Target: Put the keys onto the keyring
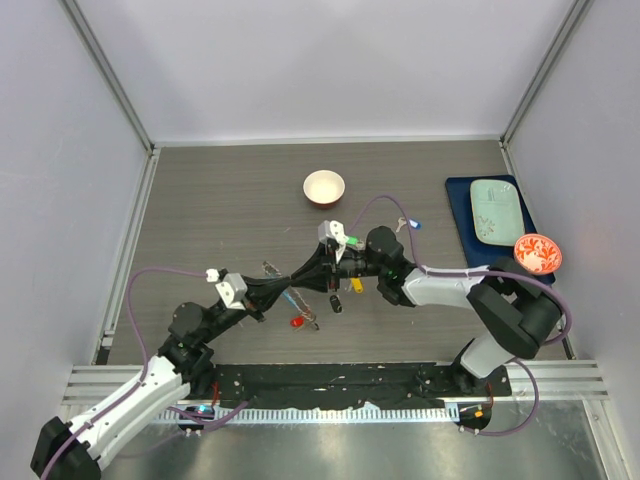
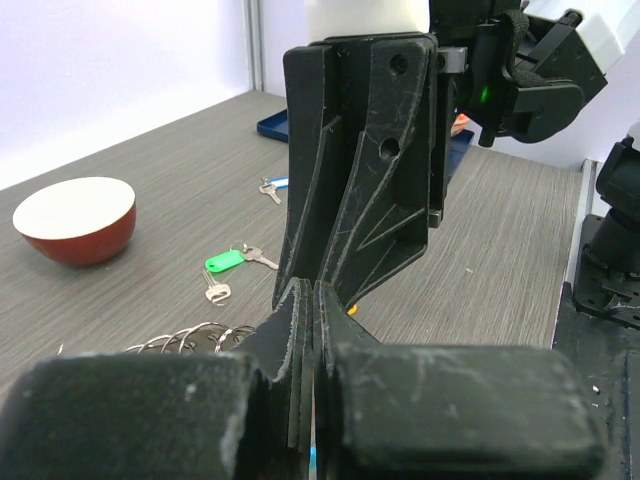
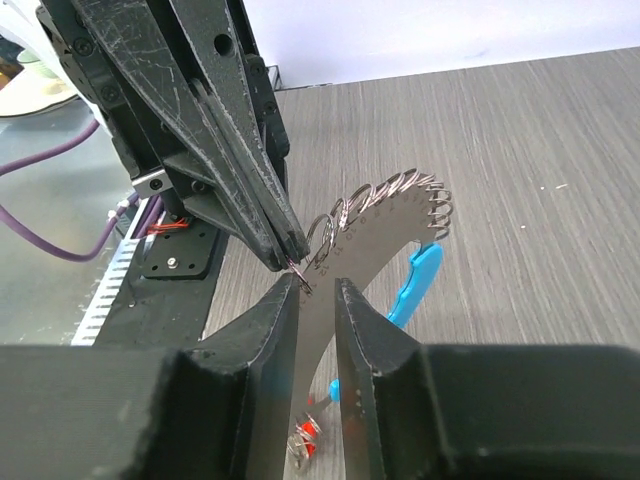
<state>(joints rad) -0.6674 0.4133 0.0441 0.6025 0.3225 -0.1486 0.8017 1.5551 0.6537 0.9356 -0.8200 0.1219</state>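
The keyring (image 3: 385,215) shows in the right wrist view as a curved silvery strip edged with small wire loops, with a bright-blue tag (image 3: 420,282). My right gripper (image 3: 318,292) is closing on the strip, well above the table. My left gripper (image 2: 313,300) is shut, and its fingertips (image 3: 285,245) pinch a small wire loop at the strip's edge. The two grippers meet at mid-table (image 1: 305,280). Loose on the table lie a black-tagged key (image 1: 336,303), a yellow-tagged key (image 1: 357,285), a green-tagged key (image 2: 225,262), a plain key (image 2: 215,292) and a blue-tagged key (image 1: 410,224).
A small bowl (image 1: 324,187), white inside, stands behind the grippers. At the right are a dark-blue mat (image 1: 462,225) with a pale-green plate (image 1: 496,211) and a red patterned bowl (image 1: 537,253). Grey walls enclose the table on three sides.
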